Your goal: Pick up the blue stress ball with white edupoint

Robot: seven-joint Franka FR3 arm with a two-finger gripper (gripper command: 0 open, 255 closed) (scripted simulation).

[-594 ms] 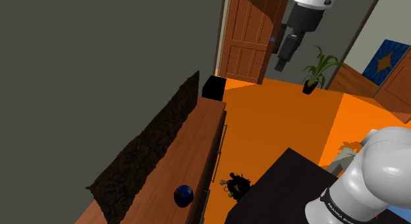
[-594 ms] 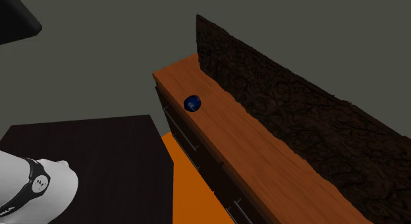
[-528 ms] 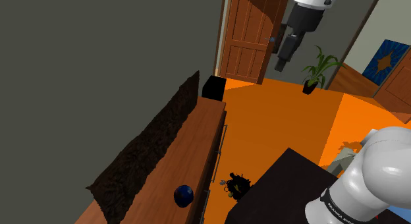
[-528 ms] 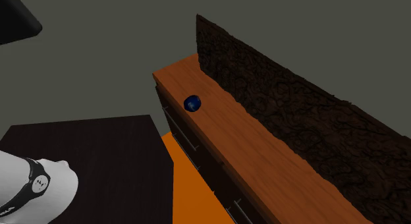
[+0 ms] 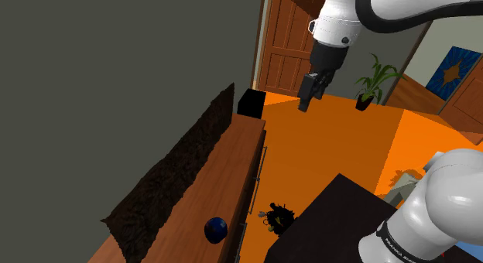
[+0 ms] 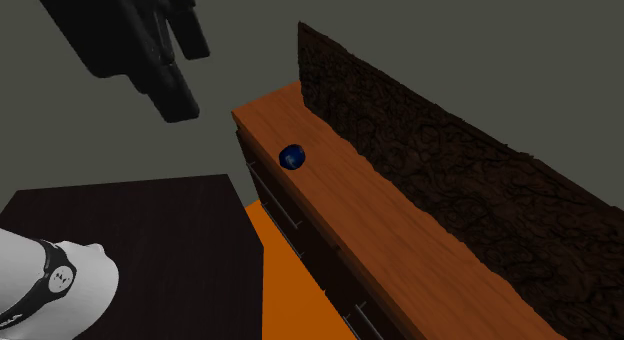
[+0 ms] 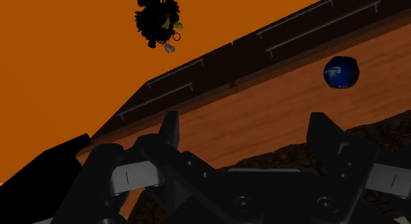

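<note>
Blue ball [image 5: 216,229] sits on the wooden tabletop [image 5: 224,176] near its front edge, apart from the dark backboard [image 5: 182,172], leaving both sides free. Tool [image 5: 306,99] hangs high above the orange floor [image 5: 333,138], well apart, fingers spread and empty; judged ready for approach

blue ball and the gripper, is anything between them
Nothing: in the wrist view only bare wooden cabinet top lies between the open gripper and the blue ball.

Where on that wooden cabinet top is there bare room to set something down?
The long stretch of cabinet top from the ball onward, between the front edge and the dark back panel. Only the ball's end is occupied.
</note>
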